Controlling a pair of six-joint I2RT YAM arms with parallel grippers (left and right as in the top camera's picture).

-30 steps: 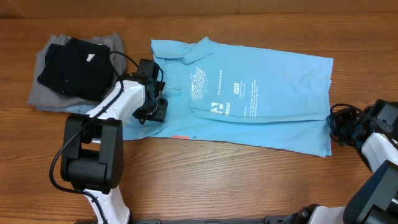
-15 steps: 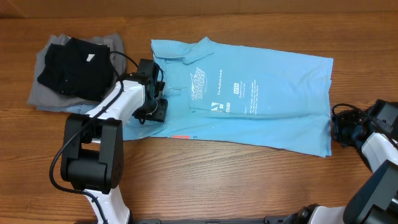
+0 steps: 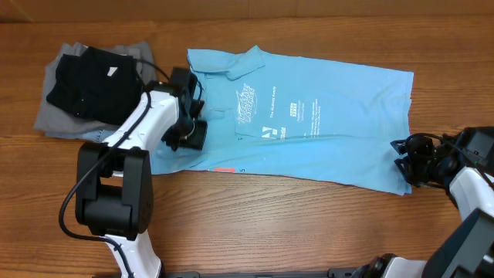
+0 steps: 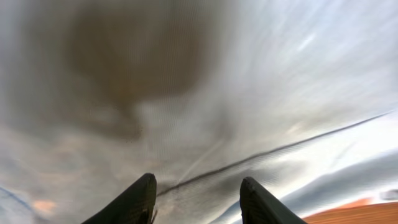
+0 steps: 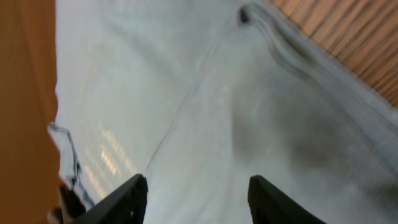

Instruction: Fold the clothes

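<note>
The clothes in hand are a sky-blue collared shirt (image 3: pixel 309 116) lying flat across the table, collar to the left and hem to the right, printed lettering facing up. My left gripper (image 3: pixel 189 131) is rising off the shirt's left sleeve area. In the left wrist view its fingers (image 4: pixel 138 200) stand apart over smooth fabric crossed by a dark seam (image 4: pixel 280 149), gripping nothing. My right gripper (image 3: pixel 403 158) sits at the shirt's lower right hem corner. Its fingers (image 5: pixel 124 200) are spread over pale fabric (image 5: pixel 205 124), with nothing pinched between them.
A black garment (image 3: pixel 89 89) lies on a grey one (image 3: pixel 48 117) at the table's back left, just beyond my left arm. A small red tag (image 3: pixel 224 170) shows at the shirt's front edge. Bare wooden table (image 3: pixel 293 224) runs along the front.
My right gripper has moved left onto the shirt's lower right corner and its jaws have parted. The left gripper has risen slightly off the sleeve.
</note>
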